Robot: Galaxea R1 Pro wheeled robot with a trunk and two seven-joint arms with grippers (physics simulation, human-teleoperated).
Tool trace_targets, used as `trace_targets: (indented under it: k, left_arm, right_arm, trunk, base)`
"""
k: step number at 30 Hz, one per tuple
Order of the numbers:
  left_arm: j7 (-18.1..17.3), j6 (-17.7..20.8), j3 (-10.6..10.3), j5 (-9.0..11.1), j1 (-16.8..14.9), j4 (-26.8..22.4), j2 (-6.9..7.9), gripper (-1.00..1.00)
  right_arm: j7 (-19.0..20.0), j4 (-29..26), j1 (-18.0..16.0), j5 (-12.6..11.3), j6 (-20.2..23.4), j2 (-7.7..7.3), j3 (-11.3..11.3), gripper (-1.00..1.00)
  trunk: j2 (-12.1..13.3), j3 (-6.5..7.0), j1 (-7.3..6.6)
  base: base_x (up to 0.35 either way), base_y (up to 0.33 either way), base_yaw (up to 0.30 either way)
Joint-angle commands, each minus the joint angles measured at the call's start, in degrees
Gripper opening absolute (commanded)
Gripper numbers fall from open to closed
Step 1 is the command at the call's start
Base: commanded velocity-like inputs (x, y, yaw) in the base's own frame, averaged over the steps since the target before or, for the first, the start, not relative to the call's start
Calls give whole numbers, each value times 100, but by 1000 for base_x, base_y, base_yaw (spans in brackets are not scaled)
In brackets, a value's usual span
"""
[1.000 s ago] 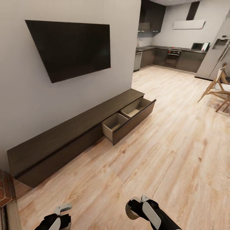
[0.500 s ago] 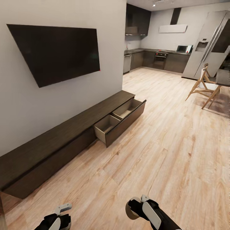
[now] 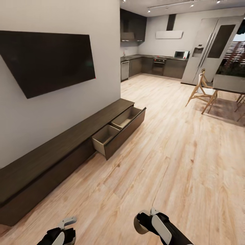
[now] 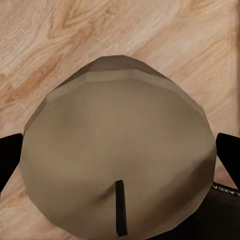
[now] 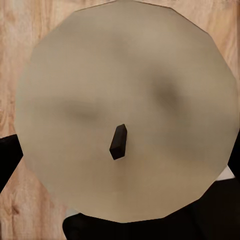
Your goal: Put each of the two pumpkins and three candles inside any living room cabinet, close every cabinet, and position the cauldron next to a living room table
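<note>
A tan candle (image 4: 120,145) with a dark wick sits between the dark fingers (image 4: 9,160) of my left gripper (image 3: 66,227), which is shut on it. My right gripper (image 3: 145,220) is shut on a second tan candle (image 5: 125,95), whose round edge (image 3: 137,223) peeks out in the head view. Both hands hang low over the wooden floor. The long dark brown cabinet (image 3: 64,141) runs along the wall ahead on the left. Its drawer (image 3: 117,131) is pulled out, and both compartments look bare. Pumpkins, cauldron and table are out of view.
A black TV (image 3: 47,59) hangs on the wall above the cabinet. Light wood floor (image 3: 177,153) stretches ahead to a dark kitchen (image 3: 153,66) with a fridge (image 3: 207,51). Wooden chairs (image 3: 202,90) and a dining table (image 3: 231,83) stand at the right.
The whole view has swung to the right, so the cabinet and TV sit further left in the picture. Both arms keep the same pose, each still holding its candle.
</note>
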Motion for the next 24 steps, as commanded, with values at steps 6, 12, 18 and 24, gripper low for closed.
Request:
trace_targets:
  k: [6,12,18,24]
  left_arm:
    - [58,11,-36,58,-2,-13,11,-100]
    - [58,12,-34,58,-2,-13,11,-100]
    - [58,11,-36,58,-2,-13,10,-100]
    - [58,11,-39,58,-2,-13,9,-100]
  right_arm:
    - [-47,-9,-4,-58,6,-3,26,-100]
    - [-47,-9,-4,-59,6,-2,25,-100]
    - [-47,-9,-4,-59,6,-2,26,-100]
    - [-40,142,-4,-101,6,0,19,-100]
  trunk:
    - [-5,40,1]
    - [-5,87,1]
    - [-5,134,1]
    - [-5,181,1]
  base:
    - [0,0,-191]
    - [0,0,-191]
    - [0,0,-190]
    - [0,0,-189]
